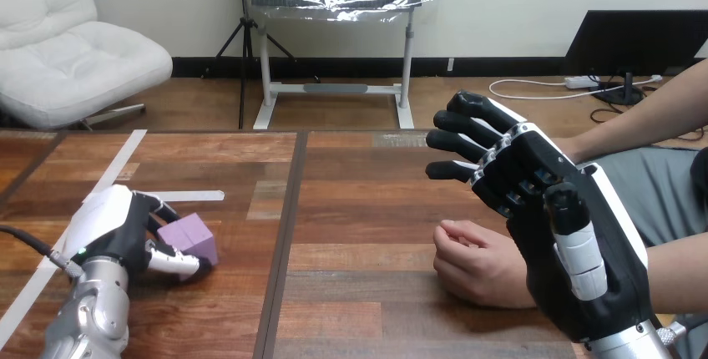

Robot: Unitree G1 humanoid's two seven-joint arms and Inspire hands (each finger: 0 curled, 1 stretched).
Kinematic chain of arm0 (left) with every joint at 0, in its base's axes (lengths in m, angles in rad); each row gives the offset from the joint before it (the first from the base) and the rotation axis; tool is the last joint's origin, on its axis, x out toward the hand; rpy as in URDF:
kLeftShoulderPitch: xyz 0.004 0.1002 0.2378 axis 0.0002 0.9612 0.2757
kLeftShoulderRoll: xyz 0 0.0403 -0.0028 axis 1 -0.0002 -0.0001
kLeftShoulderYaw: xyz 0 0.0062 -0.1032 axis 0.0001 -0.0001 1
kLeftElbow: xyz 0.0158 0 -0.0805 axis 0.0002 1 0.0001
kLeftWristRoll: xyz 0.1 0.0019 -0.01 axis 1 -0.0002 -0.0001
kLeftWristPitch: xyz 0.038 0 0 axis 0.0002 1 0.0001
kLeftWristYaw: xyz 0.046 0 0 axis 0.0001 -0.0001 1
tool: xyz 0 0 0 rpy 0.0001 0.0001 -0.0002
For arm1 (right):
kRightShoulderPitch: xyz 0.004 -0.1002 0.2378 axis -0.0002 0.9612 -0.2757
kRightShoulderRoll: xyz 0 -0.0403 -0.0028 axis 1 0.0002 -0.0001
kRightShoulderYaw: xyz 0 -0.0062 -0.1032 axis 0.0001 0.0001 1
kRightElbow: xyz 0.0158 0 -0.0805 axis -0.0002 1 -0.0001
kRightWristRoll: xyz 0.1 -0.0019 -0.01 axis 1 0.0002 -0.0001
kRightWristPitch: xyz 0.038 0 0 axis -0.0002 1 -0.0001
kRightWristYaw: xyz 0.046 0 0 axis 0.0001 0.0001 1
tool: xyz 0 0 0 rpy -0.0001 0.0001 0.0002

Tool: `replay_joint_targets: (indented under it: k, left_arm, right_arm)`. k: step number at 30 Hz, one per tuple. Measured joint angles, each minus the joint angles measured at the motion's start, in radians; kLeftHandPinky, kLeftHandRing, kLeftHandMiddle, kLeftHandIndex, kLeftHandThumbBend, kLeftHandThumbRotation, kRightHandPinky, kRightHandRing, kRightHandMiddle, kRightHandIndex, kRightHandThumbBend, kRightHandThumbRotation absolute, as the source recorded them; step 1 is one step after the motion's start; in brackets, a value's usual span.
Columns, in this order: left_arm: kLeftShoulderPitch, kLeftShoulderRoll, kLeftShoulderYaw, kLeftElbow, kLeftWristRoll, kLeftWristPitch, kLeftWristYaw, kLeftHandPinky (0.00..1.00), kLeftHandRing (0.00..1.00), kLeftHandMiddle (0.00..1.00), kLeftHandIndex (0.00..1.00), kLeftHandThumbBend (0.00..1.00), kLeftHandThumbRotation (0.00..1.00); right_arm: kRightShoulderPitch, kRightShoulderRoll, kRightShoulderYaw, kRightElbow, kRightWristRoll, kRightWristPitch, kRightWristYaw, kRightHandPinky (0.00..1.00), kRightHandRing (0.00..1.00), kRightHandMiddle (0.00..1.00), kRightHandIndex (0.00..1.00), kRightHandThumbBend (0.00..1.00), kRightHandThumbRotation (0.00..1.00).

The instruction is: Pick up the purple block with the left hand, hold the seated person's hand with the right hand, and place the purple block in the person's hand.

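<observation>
The small, cube-shaped purple block (190, 237) sits low at the left part of the brown wooden plank bench (367, 209), and I cannot tell whether it is lifted clear of the wood. My left hand (117, 227) is closed round it, with fingers curled on its far side and the thumb (177, 264) along its near edge. A strip of white tape (189, 196) lies just beyond. Well apart, at the right, my right hand (576, 271) is raised with its fingers spread and nearly straight, gripping nothing. It overlaps the person's hand (472, 265), which rests loosely curled on the bench.
</observation>
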Motion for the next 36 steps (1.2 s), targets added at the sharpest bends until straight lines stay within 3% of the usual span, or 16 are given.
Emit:
replay_joint_targets:
  k: [13,29,36]
  left_arm:
    - [0.013,-0.008,0.009,-0.035,-0.049,-0.006,0.016,0.12,0.18,0.27,0.49,0.65,0.0]
    - [0.103,-0.034,0.055,-0.245,-0.104,-0.006,0.02,0.15,0.22,0.33,0.48,0.64,0.0]
    - [0.151,-0.053,0.071,-0.347,-0.123,0.008,0.019,0.19,0.26,0.36,0.47,0.62,0.0]
  right_arm:
    - [-0.03,-0.009,-0.02,0.052,-0.097,-0.037,-0.018,0.73,0.82,0.83,0.84,0.93,0.8]
    - [-0.09,-0.052,-0.067,0.141,-0.25,-0.066,-0.077,0.75,0.81,0.82,0.83,0.9,0.81]
    - [-0.109,-0.084,-0.083,0.187,-0.275,-0.078,-0.08,0.77,0.83,0.84,0.84,0.86,0.78]
